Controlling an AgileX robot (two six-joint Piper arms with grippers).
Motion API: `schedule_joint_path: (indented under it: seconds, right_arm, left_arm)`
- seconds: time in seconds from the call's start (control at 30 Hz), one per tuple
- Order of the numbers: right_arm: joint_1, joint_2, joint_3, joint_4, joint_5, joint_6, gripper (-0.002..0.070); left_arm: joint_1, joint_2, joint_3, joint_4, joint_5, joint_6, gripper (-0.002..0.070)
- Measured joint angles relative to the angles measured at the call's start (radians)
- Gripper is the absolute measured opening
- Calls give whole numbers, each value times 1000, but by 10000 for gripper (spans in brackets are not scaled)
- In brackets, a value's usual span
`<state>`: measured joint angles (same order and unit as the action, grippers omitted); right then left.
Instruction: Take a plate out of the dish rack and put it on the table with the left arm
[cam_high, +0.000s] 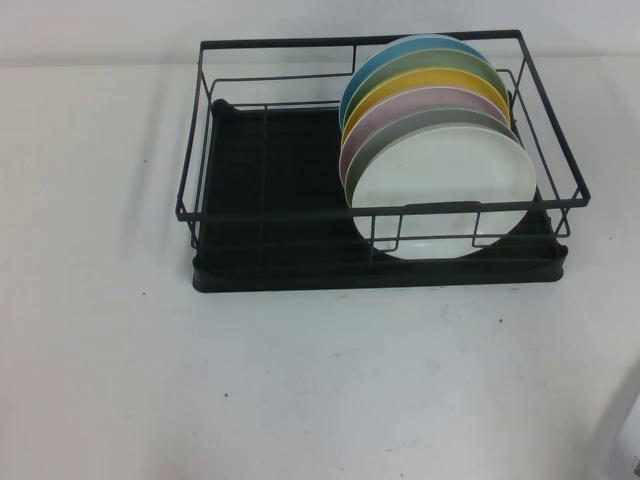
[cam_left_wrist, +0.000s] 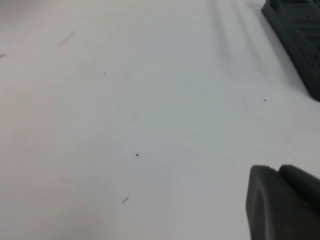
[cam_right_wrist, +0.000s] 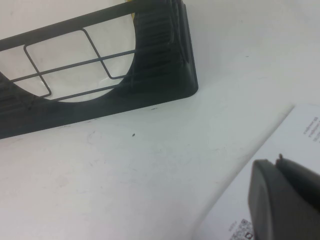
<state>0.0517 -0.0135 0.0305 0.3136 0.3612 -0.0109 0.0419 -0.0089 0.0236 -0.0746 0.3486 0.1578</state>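
Note:
The white plate (cam_high: 450, 190) stands on edge at the front of a row of plates in the right half of the black dish rack (cam_high: 270, 45). It also shows behind the rack's wires in the right wrist view (cam_right_wrist: 65, 65). Neither arm shows in the high view. My left gripper (cam_left_wrist: 277, 170) is shut and empty, low over the bare white table (cam_left_wrist: 125, 125), with a corner of the rack's drip tray (cam_left_wrist: 300, 35) off to one side. My right gripper (cam_right_wrist: 277, 162) is shut and empty over the table near the rack's front right corner (cam_right_wrist: 185, 75).
Behind the white plate stand a grey plate (cam_high: 420, 122), a pink (cam_high: 400, 105), a yellow (cam_high: 400, 88), a green (cam_high: 420, 62) and a blue one (cam_high: 400, 48). A white printed sheet (cam_right_wrist: 295, 145) lies under my right gripper. The rack's left half (cam_high: 260, 150) holds no plates.

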Motion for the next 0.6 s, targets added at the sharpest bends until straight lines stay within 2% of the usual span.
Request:
schedule_joint_path:
  seconds: [0.5, 0.6]
  right_arm:
    - [0, 0, 0, 0, 0, 0, -18]
    - [0, 0, 0, 0, 0, 0, -18]
  left_arm:
    - [0, 0, 0, 0, -2, 1, -3]
    - [0, 0, 1, -119, -33, -86, -3]
